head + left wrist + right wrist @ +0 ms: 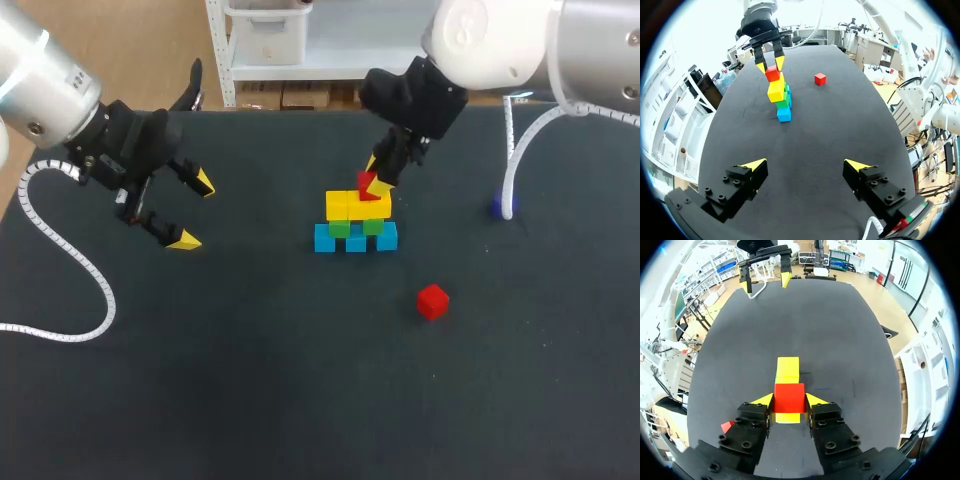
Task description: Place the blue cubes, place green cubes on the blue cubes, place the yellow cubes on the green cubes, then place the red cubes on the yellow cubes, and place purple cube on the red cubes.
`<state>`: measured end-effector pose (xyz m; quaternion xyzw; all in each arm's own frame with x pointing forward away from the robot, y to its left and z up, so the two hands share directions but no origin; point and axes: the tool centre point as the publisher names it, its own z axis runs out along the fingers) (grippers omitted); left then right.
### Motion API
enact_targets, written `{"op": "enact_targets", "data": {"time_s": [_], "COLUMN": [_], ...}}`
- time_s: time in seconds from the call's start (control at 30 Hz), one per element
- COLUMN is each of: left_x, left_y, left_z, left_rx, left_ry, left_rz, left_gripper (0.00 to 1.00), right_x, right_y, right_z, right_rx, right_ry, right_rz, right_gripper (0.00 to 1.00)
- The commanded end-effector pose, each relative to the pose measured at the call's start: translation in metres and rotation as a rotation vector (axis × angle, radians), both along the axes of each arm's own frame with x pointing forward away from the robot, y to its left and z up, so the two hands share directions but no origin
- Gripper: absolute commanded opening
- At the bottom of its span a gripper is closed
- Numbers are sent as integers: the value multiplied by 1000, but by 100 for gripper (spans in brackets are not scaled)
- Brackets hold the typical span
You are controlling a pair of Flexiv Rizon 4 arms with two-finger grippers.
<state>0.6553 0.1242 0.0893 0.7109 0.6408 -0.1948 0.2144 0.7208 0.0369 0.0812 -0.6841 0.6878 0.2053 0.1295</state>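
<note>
A stack stands mid-table: a row of blue cubes (pixel 355 240), green cubes (pixel 356 227) on them, and yellow cubes (pixel 352 205) on top. My right gripper (pixel 377 177) is shut on a red cube (pixel 366 184) resting on or just over the yellow layer. In the right wrist view the red cube (pixel 789 392) sits between the fingers of that gripper (pixel 789 401), above the yellow cubes (pixel 788 367). A second red cube (pixel 432 300) lies loose to the front right. My left gripper (pixel 192 210) hangs open and empty, well left of the stack (pixel 783 102).
A small purple cube (pixel 496 207) lies at the right, partly behind the right arm's white cable (pixel 510 180). The left arm's white cable (pixel 70 260) loops over the table's left side.
</note>
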Motion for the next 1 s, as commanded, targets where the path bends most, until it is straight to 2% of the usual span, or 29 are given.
{"op": "enact_targets", "data": {"time_s": [0.03,0.37,0.43,0.57,0.6,0.63,1.0], "left_x": [1,1,1,1,1,1,1], "left_y": [1,1,1,1,1,1,1], "left_z": [-1,-1,-1,-1,-1,-1,-1], "left_rx": [-2,-2,-2,-2,-2,-2,-2], "left_ry": [-1,-1,-1,-1,-1,-1,-1], "left_rz": [-3,-3,-3,-3,-3,-3,-3], "left_gripper": [100,100,100,100,100,100,100], "right_x": [0,0,0,0,1,1,2], "right_y": [-1,-1,0,0,0,0,-2], "right_z": [-1,-2,-2,-2,-2,-2,3], "right_rx": [2,3,3,5,6,7,16], "right_ry": [3,5,5,5,6,7,-7], "right_rz": [2,3,4,5,6,6,3], "right_gripper": [10,16,20,49,86,100,100]}}
